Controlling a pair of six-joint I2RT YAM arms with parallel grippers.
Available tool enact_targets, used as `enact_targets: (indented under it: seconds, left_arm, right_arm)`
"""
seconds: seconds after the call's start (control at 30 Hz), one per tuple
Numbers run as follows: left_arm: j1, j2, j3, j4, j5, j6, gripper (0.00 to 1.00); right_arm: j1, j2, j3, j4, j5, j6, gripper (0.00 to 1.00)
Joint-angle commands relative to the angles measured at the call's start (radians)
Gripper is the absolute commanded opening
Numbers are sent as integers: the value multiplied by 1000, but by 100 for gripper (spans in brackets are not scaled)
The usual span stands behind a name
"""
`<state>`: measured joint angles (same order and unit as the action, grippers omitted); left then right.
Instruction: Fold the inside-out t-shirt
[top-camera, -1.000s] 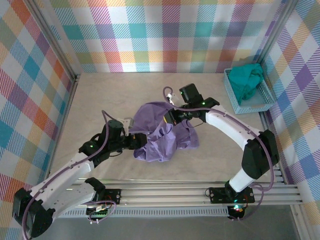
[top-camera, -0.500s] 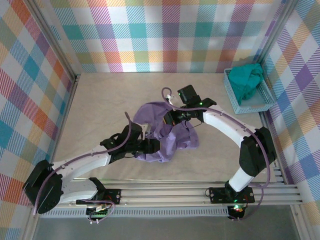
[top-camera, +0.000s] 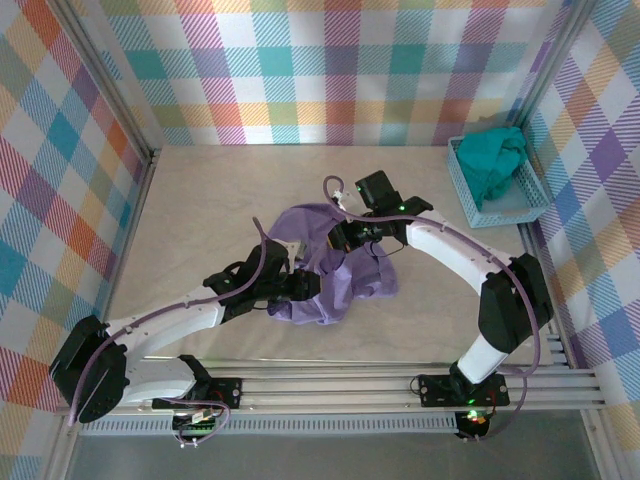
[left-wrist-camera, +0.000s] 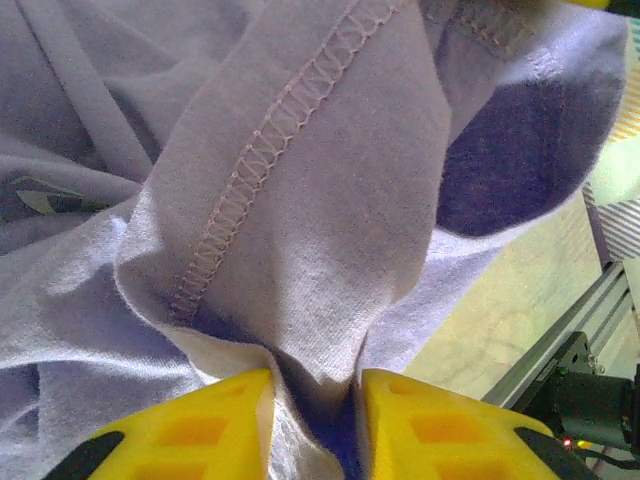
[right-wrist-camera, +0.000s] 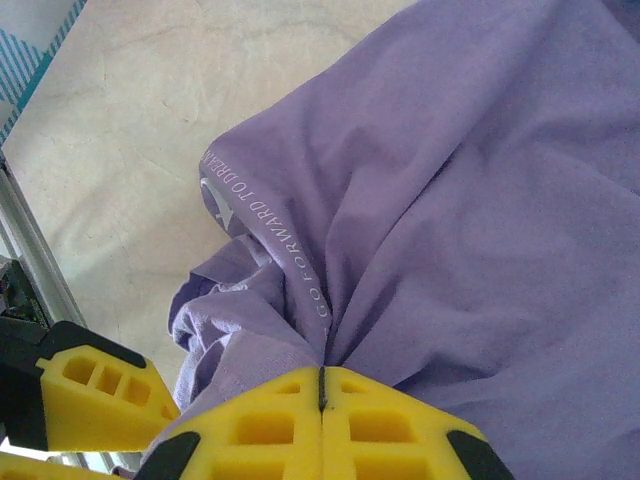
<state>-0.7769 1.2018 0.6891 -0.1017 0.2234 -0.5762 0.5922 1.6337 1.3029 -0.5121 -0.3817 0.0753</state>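
Observation:
The inside-out t-shirt (top-camera: 362, 282), lavender-purple, lies crumpled at the table's middle. My left gripper (top-camera: 307, 286) is at its near-left edge. In the left wrist view a stitched fold of the shirt (left-wrist-camera: 330, 200) runs down between the yellow fingers (left-wrist-camera: 215, 425), and the left gripper (left-wrist-camera: 315, 388) pinches it in a narrow gap. My right gripper (top-camera: 339, 238) is over the shirt's upper middle. In the right wrist view the right gripper (right-wrist-camera: 322, 372) is shut tight on a bunched ridge of cloth (right-wrist-camera: 480, 200) with white lettering.
A light-blue basket (top-camera: 520, 212) at the far right holds a teal-green garment (top-camera: 495, 160). Aluminium rails (top-camera: 350, 385) run along the near edge. Plaid walls close in the left, back and right. Bare table (top-camera: 220, 190) spreads around the shirt.
My left arm has reached right into the shirt's near edge and its jaws have narrowed onto a fold. The right gripper has stayed shut on the cloth, hardly moving.

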Motion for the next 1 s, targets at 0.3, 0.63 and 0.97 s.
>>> enact_targets:
  seconds: [0.3, 0.63, 0.97]
  left_arm:
    - [-12, -87, 50, -96, 13, 77, 5]
    - [42, -281, 241, -268, -116, 254, 0]
    - [75, -227, 503, -367, -287, 366, 0]
  right_arm:
    - [-34, -1, 4, 11, 26, 31, 1]
    - [-60, -59, 74, 96, 177, 126, 2]
    - [-58, -232, 36, 401, 194, 141, 2]
